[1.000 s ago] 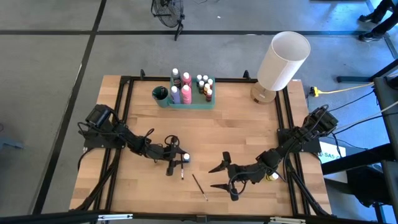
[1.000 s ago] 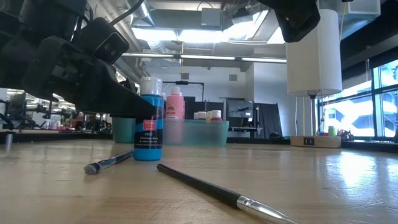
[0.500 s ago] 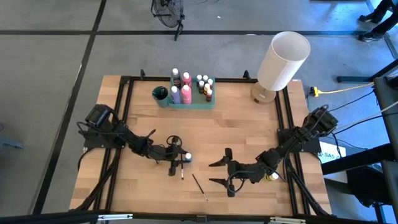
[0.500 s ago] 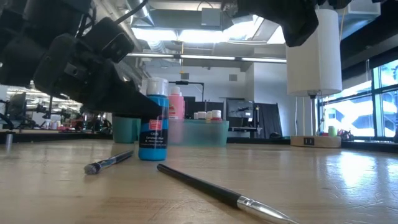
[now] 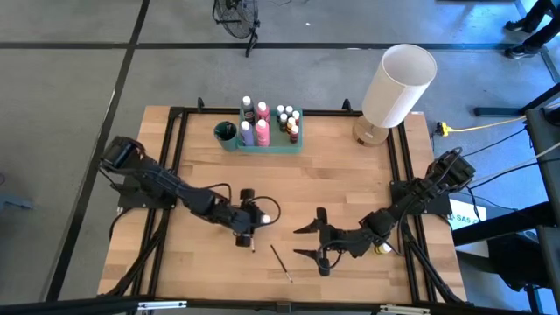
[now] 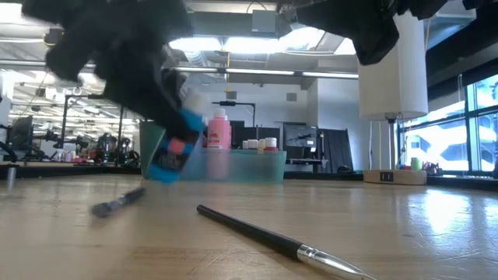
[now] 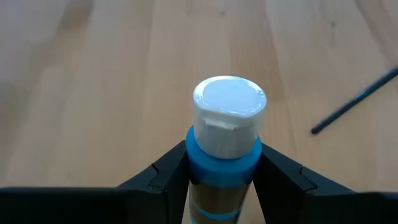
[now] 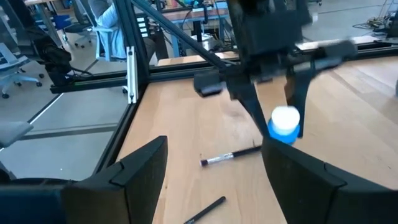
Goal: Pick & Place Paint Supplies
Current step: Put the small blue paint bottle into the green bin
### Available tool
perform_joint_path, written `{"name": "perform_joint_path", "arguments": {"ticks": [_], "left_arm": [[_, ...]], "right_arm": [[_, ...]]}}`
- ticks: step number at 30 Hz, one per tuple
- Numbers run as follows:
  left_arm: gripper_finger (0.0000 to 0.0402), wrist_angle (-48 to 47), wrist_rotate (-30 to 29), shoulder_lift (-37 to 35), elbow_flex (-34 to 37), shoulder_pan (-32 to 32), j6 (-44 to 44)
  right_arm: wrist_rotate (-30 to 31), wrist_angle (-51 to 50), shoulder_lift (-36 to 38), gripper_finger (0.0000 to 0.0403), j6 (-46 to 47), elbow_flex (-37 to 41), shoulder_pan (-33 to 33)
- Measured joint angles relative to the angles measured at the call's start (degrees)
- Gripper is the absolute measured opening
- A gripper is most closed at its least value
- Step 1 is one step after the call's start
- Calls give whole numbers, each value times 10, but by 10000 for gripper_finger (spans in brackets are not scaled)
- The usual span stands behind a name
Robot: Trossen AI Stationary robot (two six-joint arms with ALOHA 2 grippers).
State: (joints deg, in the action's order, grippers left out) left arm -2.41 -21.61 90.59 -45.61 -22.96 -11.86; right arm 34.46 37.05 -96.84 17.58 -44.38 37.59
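Observation:
A blue paint bottle [image 7: 224,149] with a white cap sits between my left gripper's [image 7: 224,177] fingers, which are shut on it. In the high view this gripper [image 5: 248,220] is left of the table's middle. In the low view the bottle [image 6: 173,146] is tilted and off the wood. One dark paintbrush [image 5: 254,244] lies flat beside it, and a second paintbrush [image 5: 281,262] lies nearer the table's near edge. My right gripper [image 5: 303,242] is open to their right, pointing left, and holds nothing. My left gripper pinches the blue bottle at its shoulder [image 7: 198,163], just under the white cap, one finger [image 7: 163,177] on each side. The bottle is lifted clear of the table and tilted, with its cap end leaning toward the table's right.
A translucent green tray [image 5: 272,145] with several paint bottles and a green cup [image 5: 226,133] stand near the far edge. A big white lamp [image 5: 398,86] stands at the far right corner. Bare wood lies between the two grippers and the tray.
My left gripper has raised the blue bottle off the table and tipped it. A second ago the bottle stood upright on the wood between the fingers. The left arm has stretched out farther over the table.

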Motion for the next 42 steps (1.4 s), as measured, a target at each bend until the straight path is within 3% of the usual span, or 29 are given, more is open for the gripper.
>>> {"name": "perform_joint_path", "arguments": {"ticks": [6,9,17,26,31,42], "left_arm": [[150,-138,-14,2,-101,3,13],[150,-180,-14,2,-136,5,-2],[150,-210,-17,2,-168,18,-43],[150,-213,3,2,-168,40,-48],[150,-205,18,2,-168,47,-49],[150,-183,27,2,-168,52,-24]], "right_arm": [[3,-3,0,265,15,0,-14],[41,-6,0,265,15,0,-20],[140,-5,0,265,-120,0,-25],[126,-33,0,265,-161,-33,-55],[68,-50,0,265,-164,-54,-82],[10,-64,0,265,-135,-57,-117]]}}
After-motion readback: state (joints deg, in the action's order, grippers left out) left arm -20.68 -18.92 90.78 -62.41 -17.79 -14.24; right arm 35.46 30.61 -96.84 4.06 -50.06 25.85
